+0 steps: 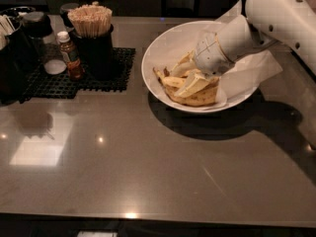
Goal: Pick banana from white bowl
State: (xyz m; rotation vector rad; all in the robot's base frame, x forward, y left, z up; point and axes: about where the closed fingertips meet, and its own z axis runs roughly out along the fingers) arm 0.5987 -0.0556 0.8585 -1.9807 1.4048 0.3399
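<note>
The white bowl (160,46) sits on the dark table at the upper right, with a crinkled white paper liner (249,73) hanging over its right side. Several yellow, brown-spotted bananas lie in it. The banana (174,81) with the thin dark-tipped stem points left. Other bananas (200,100) lie below it. My gripper (190,75) comes in from the upper right on the white arm (276,19) and is down inside the bowl, right on the bananas. It covers part of them.
A black mesh mat (74,80) at the upper left holds a small sauce bottle (69,56), a black cup of wooden sticks (94,38) and a dark container (19,48). The glossy brown table (148,172) extends toward the front edge.
</note>
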